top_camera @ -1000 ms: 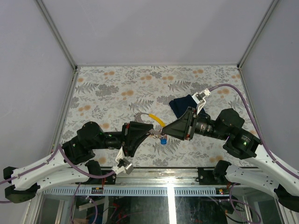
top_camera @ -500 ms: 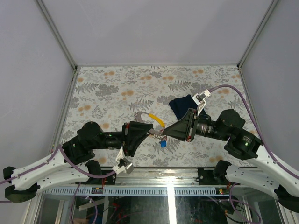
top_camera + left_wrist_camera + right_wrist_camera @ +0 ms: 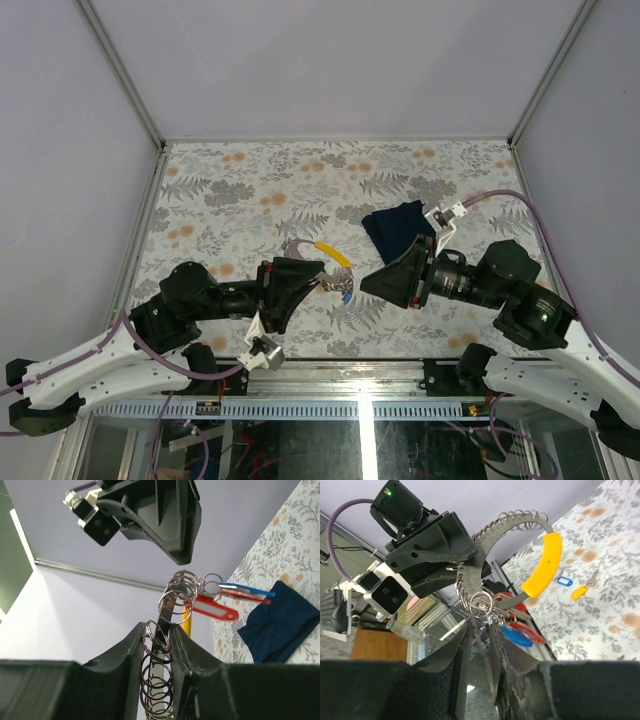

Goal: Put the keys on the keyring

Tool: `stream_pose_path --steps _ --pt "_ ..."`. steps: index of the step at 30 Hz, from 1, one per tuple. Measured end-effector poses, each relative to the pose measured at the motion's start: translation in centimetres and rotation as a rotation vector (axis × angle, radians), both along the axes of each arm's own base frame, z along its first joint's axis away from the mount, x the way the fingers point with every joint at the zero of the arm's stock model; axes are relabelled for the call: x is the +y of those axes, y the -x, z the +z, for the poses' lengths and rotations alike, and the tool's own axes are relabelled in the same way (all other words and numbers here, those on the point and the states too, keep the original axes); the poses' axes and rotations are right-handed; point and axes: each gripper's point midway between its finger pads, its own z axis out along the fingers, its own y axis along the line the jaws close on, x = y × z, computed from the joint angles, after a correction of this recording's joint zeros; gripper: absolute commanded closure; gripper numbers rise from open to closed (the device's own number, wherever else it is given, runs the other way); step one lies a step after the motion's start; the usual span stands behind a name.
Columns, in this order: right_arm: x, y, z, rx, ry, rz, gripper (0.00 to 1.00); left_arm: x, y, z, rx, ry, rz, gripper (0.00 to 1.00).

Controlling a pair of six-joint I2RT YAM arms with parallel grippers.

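Note:
My left gripper (image 3: 322, 275) is shut on the keyring (image 3: 300, 246), a silvery ring with a toothed rim and a yellow section (image 3: 332, 252), and holds it above the table. In the left wrist view the ring's small loops (image 3: 159, 645) sit between my fingers (image 3: 131, 652). Keys with red (image 3: 215, 608) and blue (image 3: 246, 589) tags hang from the ring; the blue one also shows from above (image 3: 345, 291). My right gripper (image 3: 365, 283) is a short way right of the ring, jaws slightly apart and empty (image 3: 481, 630). Two loose tags, blue (image 3: 563, 581) and yellow (image 3: 578, 592), lie on the table.
A dark navy folded cloth (image 3: 396, 226) lies on the floral table just behind the right gripper. A metal frame rail (image 3: 330, 350) runs along the near table edge below both grippers. Grey walls enclose the table on three sides.
My right gripper has drawn back to the right, away from the keyring. The blue-tagged key now hangs from the ring. My left gripper still holds the ring and has shifted slightly.

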Motion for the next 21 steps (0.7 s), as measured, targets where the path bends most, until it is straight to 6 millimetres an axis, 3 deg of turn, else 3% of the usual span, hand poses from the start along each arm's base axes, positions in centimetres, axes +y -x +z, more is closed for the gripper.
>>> stream_pose_path --steps 10,15,21 --pt "-2.1 -1.1 2.0 -0.172 -0.028 -0.109 0.74 0.3 -0.6 0.6 0.056 0.044 0.033 1.0" --pt "-1.4 -1.2 2.8 -0.18 -0.042 -0.089 0.72 0.3 -1.0 0.6 0.085 0.061 0.053 1.0" --pt "0.3 -1.3 2.1 -0.132 -0.023 -0.039 0.73 0.0 -1.8 0.6 0.141 0.078 0.085 1.0"
